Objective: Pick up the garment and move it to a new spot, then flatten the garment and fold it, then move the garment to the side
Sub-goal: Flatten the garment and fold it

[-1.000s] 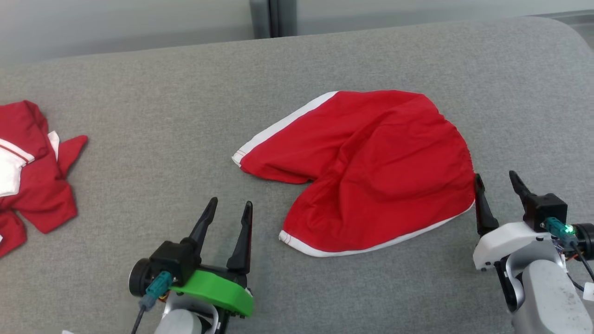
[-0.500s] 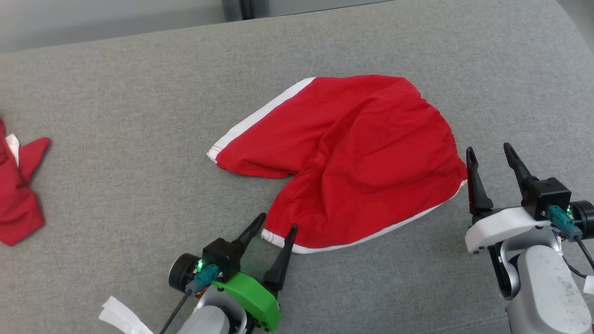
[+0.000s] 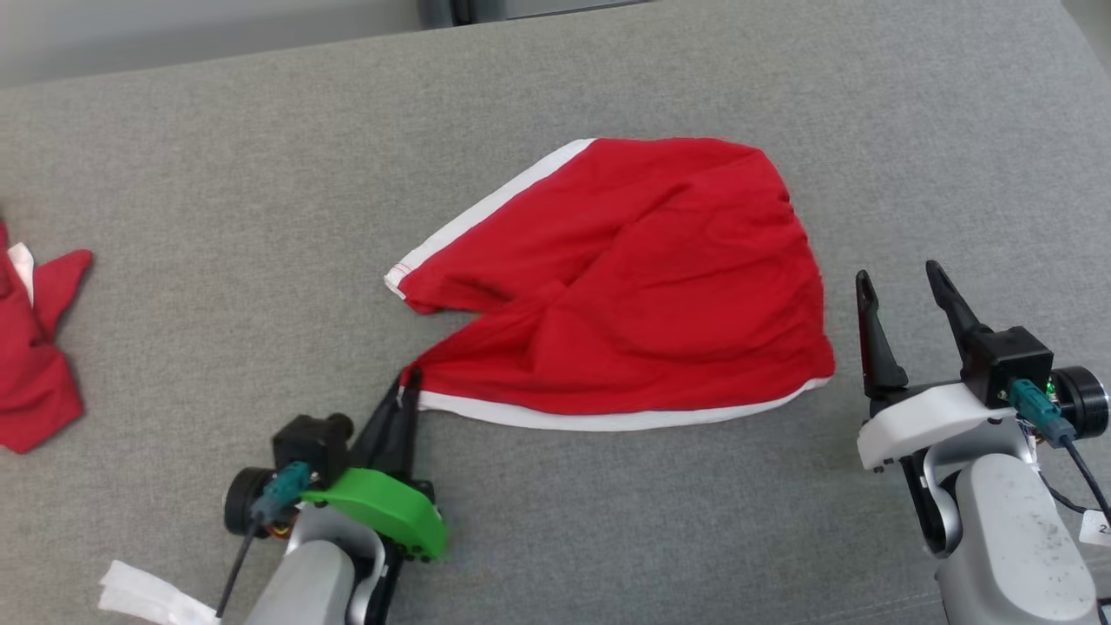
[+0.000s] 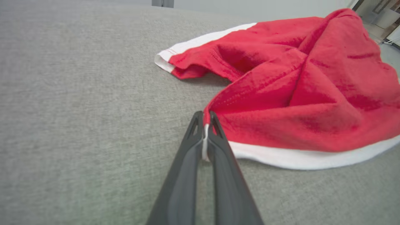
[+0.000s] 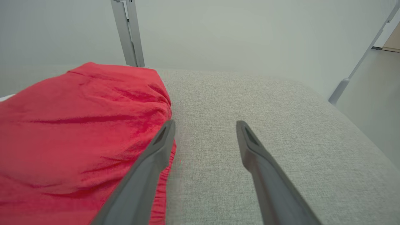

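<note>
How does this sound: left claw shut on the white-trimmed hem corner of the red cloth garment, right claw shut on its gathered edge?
One error: the right claw is open beside the gathered edge of the red cloth garment, gripping nothing, as the right wrist view shows. The left claw is indeed shut on the white-trimmed hem corner.

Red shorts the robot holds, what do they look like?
On the big grey cushion, the red shorts lie spread in the middle, white-edged. The left gripper pinches their near corner, unlike the crumpled red garment at the far left edge.
</note>
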`<state>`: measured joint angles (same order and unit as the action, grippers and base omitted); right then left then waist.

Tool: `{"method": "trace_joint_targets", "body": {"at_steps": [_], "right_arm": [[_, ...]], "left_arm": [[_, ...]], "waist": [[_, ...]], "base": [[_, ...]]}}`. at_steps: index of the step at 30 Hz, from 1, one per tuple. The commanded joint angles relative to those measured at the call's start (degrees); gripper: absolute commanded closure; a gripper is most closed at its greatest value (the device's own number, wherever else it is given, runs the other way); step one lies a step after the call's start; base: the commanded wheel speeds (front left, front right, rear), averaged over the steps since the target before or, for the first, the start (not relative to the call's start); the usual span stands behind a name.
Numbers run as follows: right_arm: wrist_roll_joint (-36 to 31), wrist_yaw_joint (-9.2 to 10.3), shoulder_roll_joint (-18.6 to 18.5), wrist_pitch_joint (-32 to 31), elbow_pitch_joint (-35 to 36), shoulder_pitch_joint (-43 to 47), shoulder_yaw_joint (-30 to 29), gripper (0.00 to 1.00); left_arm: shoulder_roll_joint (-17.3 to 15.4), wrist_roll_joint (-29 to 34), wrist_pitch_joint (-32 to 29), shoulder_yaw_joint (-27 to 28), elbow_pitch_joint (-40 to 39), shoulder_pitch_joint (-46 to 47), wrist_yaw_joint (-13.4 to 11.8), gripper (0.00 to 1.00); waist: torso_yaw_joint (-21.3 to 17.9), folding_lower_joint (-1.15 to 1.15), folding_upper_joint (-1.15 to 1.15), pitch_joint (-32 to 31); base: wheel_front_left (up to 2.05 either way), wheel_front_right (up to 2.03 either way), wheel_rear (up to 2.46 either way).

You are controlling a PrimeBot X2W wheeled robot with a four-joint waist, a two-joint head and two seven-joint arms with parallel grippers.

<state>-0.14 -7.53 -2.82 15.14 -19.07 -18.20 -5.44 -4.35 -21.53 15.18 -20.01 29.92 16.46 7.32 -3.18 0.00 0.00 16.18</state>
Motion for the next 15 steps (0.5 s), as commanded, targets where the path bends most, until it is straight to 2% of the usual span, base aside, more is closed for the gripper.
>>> {"method": "trace_joint_targets", "body": {"at_steps": [1,8,9,10,11,15], "right_arm": [[0.1,0.08,-0.2,0.0,-0.3,-0.2,0.4,0.0],[1.8,0.08,-0.2,0.0,-1.6,1.3,4.3,0.0],[2.2,0.08,-0.2,0.0,-1.6,1.5,4.9,0.0],[2.6,0.08,-0.2,0.0,-1.6,1.8,5.3,0.0],[3.0,0.08,-0.2,0.0,-1.4,2.2,5.4,0.0],[4.3,0.08,-0.2,0.0,-0.4,4.1,5.5,0.0]], "left_arm": [[0.3,0.7,0.0,2.5,0.2,-0.1,-0.5,1.0],[1.0,3.3,0.0,11.9,3.7,-1.7,-3.1,1.0],[1.1,3.6,0.0,13.1,3.9,-1.8,-3.4,0.75],[1.1,3.9,0.0,13.9,4.0,-2.0,-3.6,0.2],[1.2,4.3,0.0,14.8,3.8,-2.5,-3.8,0.0],[1.4,7.6,0.0,16.6,-1.2,-5.6,-2.5,0.0]], "waist": [[0.7,0.0,0.0,-0.7],[2.1,0.0,0.0,-4.0],[2.2,0.0,0.0,-4.5],[2.3,0.0,0.0,-4.9],[2.5,0.0,0.0,-5.6],[3.1,0.0,0.0,-7.9]], "base": [[0.0,0.0,0.0],[0.0,0.0,0.0],[0.0,0.0,0.0],[0.0,0.0,0.0],[0.0,0.0,0.0],[0.0,0.0,0.0]]}}
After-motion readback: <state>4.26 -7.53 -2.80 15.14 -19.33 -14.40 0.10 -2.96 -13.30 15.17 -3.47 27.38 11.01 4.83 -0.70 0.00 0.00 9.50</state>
